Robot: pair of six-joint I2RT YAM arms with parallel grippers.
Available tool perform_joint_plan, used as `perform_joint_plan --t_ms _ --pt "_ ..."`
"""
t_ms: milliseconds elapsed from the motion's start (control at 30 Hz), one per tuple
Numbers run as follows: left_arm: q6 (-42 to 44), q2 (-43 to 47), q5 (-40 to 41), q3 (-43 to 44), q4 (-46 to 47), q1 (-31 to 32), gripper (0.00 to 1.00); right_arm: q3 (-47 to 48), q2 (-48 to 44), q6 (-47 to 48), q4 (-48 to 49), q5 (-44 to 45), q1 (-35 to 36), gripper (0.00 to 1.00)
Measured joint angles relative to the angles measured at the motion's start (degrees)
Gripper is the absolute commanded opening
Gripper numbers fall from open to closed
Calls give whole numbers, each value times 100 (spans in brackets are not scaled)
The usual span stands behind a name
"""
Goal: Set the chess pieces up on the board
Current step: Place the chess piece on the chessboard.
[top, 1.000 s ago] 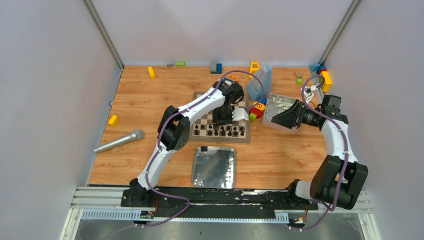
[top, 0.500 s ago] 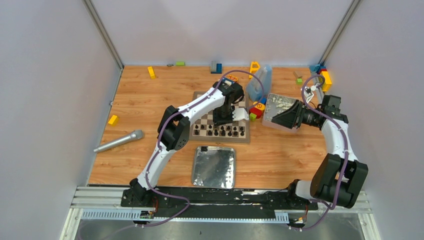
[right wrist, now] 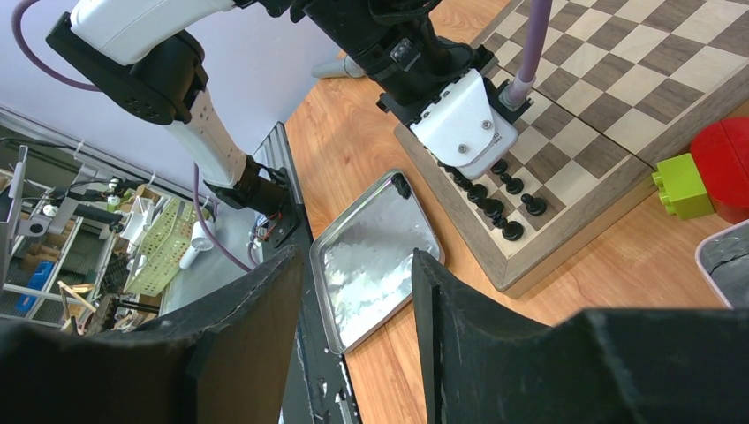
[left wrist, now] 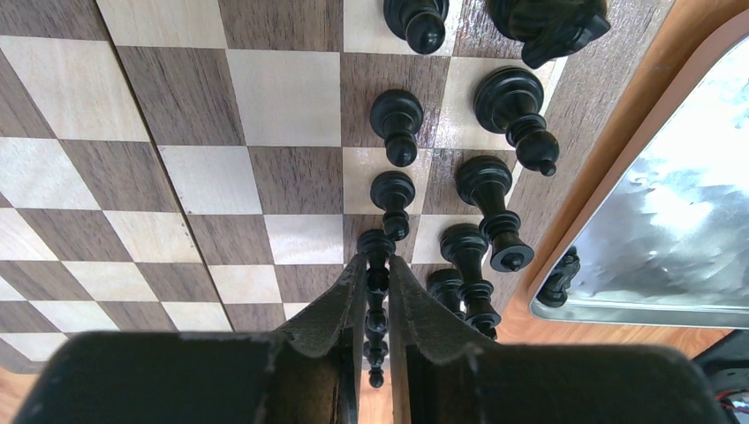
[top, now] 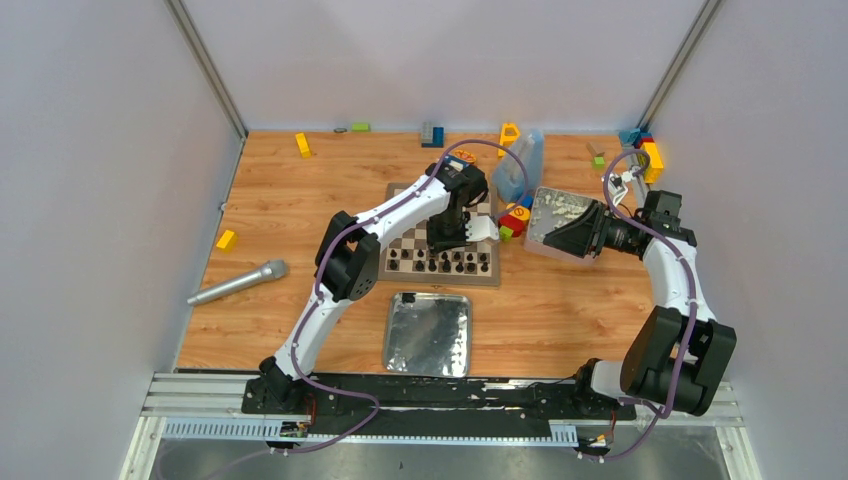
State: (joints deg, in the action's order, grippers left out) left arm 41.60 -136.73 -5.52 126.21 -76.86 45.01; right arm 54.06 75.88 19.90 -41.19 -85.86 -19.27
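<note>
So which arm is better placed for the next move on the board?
Left. The left arm has its jaws closed on a black piece standing on the board. The right arm hangs off the board by a clear plastic box, jaws open and empty.

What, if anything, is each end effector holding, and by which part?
The left end effector pinches a slim black chess piece by its stem, below the head. The right end effector holds nothing, jaws apart.

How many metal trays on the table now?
1. The tray sits just in front of the board; the clear plastic box lies right of the board, partly under the right gripper.
</note>
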Motion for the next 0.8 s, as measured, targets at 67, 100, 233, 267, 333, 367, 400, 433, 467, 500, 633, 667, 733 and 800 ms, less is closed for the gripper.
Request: perform_joint_plan --t_ms 67,100,233,267,333,367,400,433,467,500,633,667,733,800 --pt "-15 0 -9 0 0 0 26 0 0 13 -13 0 0 49" --pt "-20 0 -15 0 0 2 29 0 0 17 -15 0 0 49" --pt "-37 0 -15 0 7 2 35 0 0 22 -17 0 0 49" --pt "-39 0 -11 0 17 2 36 0 2 22 -20 0 0 49" --pt "-42 2 -2 -2 57 2 38 0 2 26 -26 -2 0 49" --pt "-42 9 4 -2 83 2 39 0 0 33 -31 0 0 49" --pt "-44 13 4 -4 111 0 40 0 0 39 -37 0 0 49" --pt "-52 24 4 -7 138 0 41 0 0 42 -42 -2 0 49" --pt "-61 39 2 -7 168 -2 41 0 2 44 -44 -2 0 49" --pt "-70 61 2 -7 192 -7 41 0 2 50 -48 0 0 49" --pt "-103 289 2 -31 293 -57 42 7 13 74 -61 0 0 49" --pt "-107 369 -4 -55 313 -70 43 15 24 79 -66 0 0 49" --pt "-120 546 -22 -140 348 -98 43 42 48 81 -83 2 0 49" --pt "-140 815 -50 -337 404 -133 44 52 66 79 -96 7 0 49"
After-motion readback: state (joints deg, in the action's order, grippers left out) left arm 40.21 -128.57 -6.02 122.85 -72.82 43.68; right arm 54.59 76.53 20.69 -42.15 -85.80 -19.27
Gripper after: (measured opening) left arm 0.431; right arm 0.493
